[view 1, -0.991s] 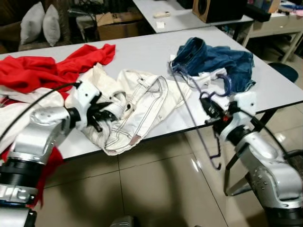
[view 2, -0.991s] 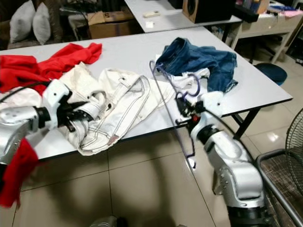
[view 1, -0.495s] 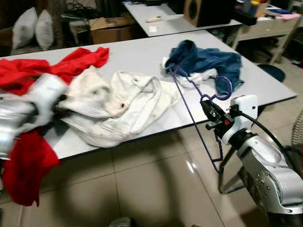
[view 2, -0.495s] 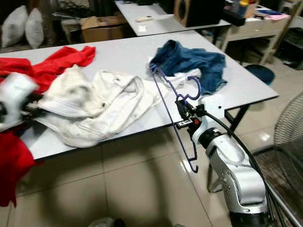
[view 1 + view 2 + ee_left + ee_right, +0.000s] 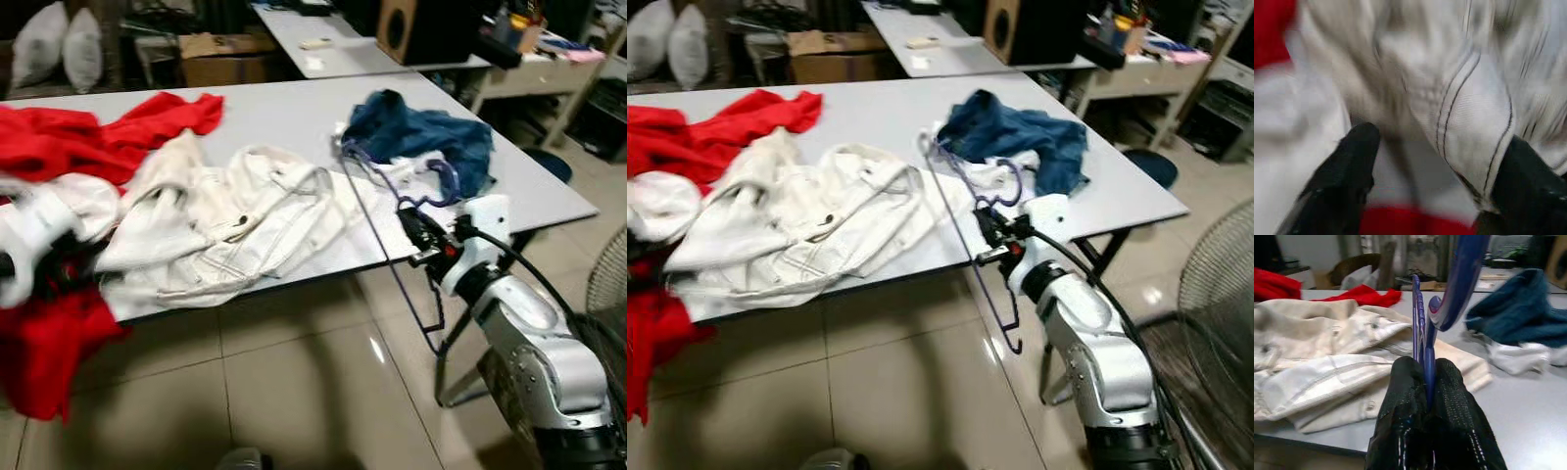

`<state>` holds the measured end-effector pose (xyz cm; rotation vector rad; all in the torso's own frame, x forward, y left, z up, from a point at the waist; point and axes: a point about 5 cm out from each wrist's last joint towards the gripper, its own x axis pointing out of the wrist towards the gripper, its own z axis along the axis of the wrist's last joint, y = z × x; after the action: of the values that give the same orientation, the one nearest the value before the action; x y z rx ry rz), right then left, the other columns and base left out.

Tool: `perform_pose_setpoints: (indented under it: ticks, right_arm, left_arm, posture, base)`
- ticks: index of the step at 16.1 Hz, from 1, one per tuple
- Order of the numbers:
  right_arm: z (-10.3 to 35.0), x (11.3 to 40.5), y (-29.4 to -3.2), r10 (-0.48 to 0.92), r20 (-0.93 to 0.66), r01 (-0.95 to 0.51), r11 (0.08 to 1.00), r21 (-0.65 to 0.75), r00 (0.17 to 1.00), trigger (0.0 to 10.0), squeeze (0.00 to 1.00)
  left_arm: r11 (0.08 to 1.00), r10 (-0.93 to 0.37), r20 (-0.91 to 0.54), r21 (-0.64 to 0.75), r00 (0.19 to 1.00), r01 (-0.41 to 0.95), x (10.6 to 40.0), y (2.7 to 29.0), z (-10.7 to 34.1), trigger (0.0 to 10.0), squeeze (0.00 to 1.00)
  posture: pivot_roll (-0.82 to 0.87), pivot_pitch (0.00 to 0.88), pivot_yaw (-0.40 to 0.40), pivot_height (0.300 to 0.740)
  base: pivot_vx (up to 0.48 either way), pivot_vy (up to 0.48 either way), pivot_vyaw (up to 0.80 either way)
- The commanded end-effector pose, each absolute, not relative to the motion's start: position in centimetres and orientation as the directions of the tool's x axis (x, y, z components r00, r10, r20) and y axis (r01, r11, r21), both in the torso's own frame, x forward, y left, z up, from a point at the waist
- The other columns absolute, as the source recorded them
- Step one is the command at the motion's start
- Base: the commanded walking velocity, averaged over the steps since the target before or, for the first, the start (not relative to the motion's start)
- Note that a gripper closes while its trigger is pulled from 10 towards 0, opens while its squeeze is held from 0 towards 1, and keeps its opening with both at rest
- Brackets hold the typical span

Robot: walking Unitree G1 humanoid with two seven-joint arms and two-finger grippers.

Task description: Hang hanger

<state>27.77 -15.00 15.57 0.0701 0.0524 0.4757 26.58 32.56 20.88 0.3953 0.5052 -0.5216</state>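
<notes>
**Purple hanger pinched at the worktop's near edge**

Clutter: white jacket (image 5: 235,220) sprawled mid-worktop; red cloth (image 5: 78,137) at the left, partly draped over the edge; blue garment (image 5: 421,137) at the right rear. Surface: grey worktop (image 5: 284,108) on a tiled floor (image 5: 294,382); second table with a speaker (image 5: 416,29) behind; two pillows (image 5: 54,44) at the far left. Right hand (image 5: 1425,377): fingers pressed together on the purple hanger (image 5: 392,230), held at the front edge. Left hand (image 5: 1435,161): fingers spread, white jacket fabric between them.

Glossy beige tile floor (image 5: 294,392); grey desk (image 5: 284,113); second desk (image 5: 343,54) behind, pillows (image 5: 54,44), a speaker (image 5: 416,29).
</notes>
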Motion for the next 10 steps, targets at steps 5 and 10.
perform_pose_setpoints:
  ticks: [5, 10]
  right_arm:
    - [15.8, 27.8, -15.6, 0.461, -0.011, -0.46, 0.886, 0.059, 0.887, 10.0, 0.0]
    - [16.0, 27.2, -16.2, 0.442, 0.007, -0.442, 0.896, 0.044, 0.897, 10.0, 0.0]
  left_arm:
    - [0.585, -0.803, -0.244, -0.152, 0.544, 0.796, 24.9, 26.3, 22.4, 10.0, 1.0]
    - [0.672, -0.74, -0.072, -0.115, 0.669, 0.731, 27.3, 24.5, 23.5, 10.0, 1.0]
  posture:
    - [0.18, 0.0, -0.011, 0.74]
    - [0.16, 0.0, 0.001, 0.74]
  base:
    - [0.0, 0.0, 0.0]
    - [0.0, 0.0, 0.0]
